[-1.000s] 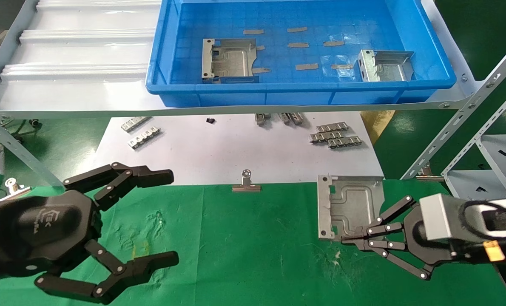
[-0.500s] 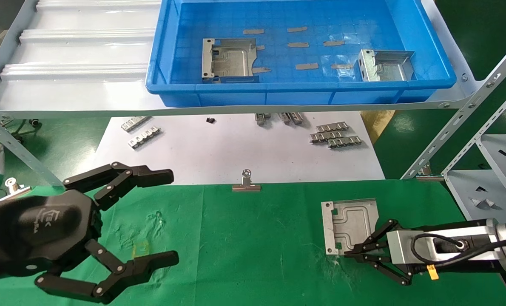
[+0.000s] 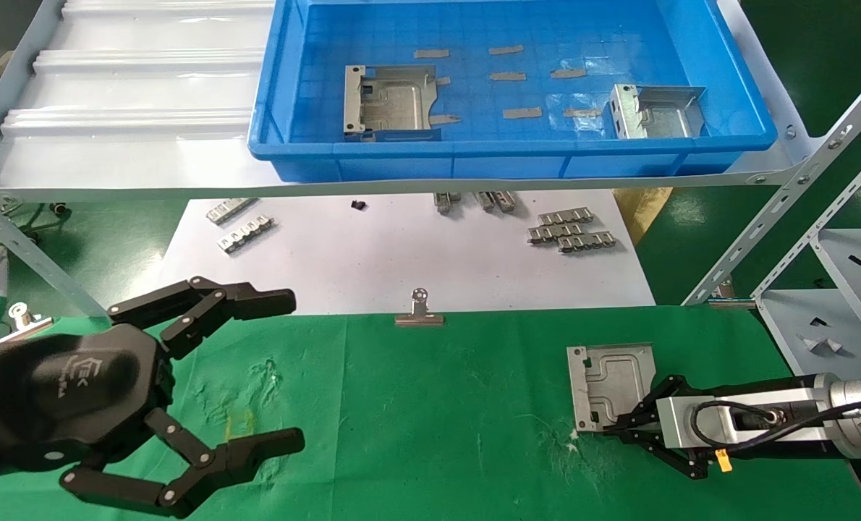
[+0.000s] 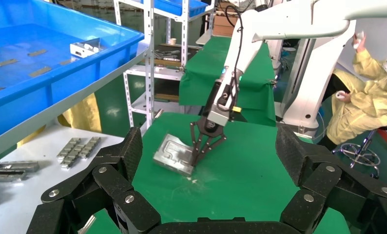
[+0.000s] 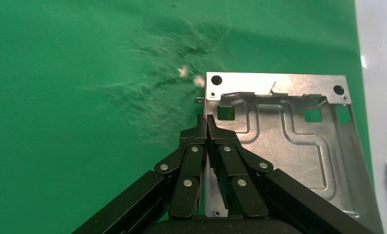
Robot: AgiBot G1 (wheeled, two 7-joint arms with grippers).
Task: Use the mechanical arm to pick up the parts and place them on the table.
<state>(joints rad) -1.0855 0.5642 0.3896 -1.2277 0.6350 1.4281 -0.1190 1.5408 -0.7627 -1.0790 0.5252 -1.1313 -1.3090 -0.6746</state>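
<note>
One silvery part (image 3: 613, 378) lies low on the green table (image 3: 438, 405) at the right; the left wrist view shows this part (image 4: 173, 155) down at the cloth. My right gripper (image 3: 608, 427) is shut on the flange along its edge. In the right wrist view the black fingertips (image 5: 200, 127) pinch that thin flange of the part (image 5: 289, 141). Two more parts (image 3: 389, 98) (image 3: 655, 112) rest inside the blue bin (image 3: 474, 155) on the shelf. My left gripper (image 3: 289, 369) hovers open and empty over the table's left front.
Behind the green cloth a white sheet (image 3: 401, 253) carries small ridged strips (image 3: 569, 231), with a binder clip (image 3: 419, 311) at its front edge. The grey shelf (image 3: 112, 108) overhangs the back. Slotted shelf legs (image 3: 799, 202) stand at the right.
My right gripper has come down with the part and shifted slightly right, bringing the plate to the cloth. The left arm has not moved.
</note>
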